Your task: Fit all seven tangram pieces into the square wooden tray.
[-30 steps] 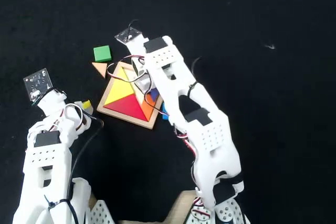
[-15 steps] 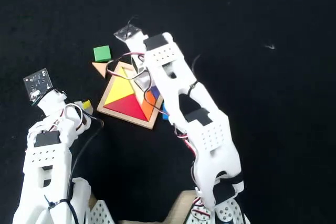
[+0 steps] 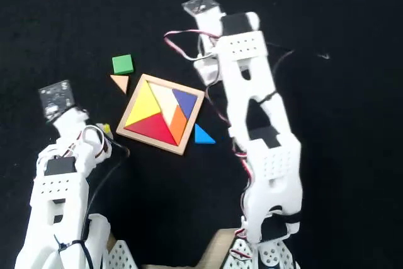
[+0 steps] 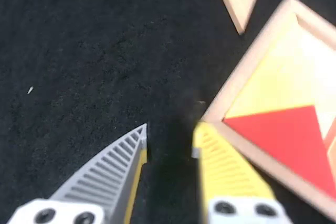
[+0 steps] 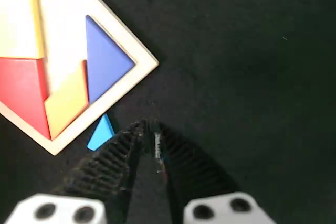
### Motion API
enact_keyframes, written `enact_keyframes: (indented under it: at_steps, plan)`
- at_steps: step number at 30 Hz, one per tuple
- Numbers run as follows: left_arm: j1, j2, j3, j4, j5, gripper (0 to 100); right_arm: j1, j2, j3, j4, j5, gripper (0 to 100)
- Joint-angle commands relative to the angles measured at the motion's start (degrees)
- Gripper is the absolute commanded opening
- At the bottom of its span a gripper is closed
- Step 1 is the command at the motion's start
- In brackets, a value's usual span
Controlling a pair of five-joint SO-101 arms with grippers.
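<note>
**Surfaces and finishes**

- table cover (image 3: 352,124): black cloth, matt, faintly napped
- square wooden tray (image 3: 150,142): pale wood, smooth rim
- red triangle (image 3: 154,129), green square (image 3: 123,64): painted, matt
- tan triangle (image 3: 119,82): bare-wood look
- right arm (image 3: 261,105): white plastic, matt
- left gripper (image 4: 170,132), right gripper (image 5: 149,125): ribbed plastic

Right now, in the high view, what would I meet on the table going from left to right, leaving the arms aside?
First the green square, then the wooden tray, then the light blue triangle. The tan triangle shares the green square's span, so it is left out.
</note>
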Motion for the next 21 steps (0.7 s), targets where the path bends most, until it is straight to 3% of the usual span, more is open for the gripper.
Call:
enact_keyframes:
  at_steps: [1, 9, 13, 21]
  plan:
    - [1.4, 0.5, -8.2, 6.4, -6.4, 7, 1.8, -7.2, 6.4, -1.1, -1.1, 1.0]
    - [1.3, 21.1, -25.0, 11.3, -8.4, 3, 1.8, -7.9, 24.7, -21.9, -1.8, 1.1]
    - [-2.3, 31.0, -34.5, 11.3, -3.4, 3, 1.1, -5.5, 26.9, -25.3, -1.7, 1.1]
    - [-3.0, 50.6, -57.8, 11.4, -4.4, 3, -3.3, -0.2, 26.9, -29.0, -1.6, 1.1]
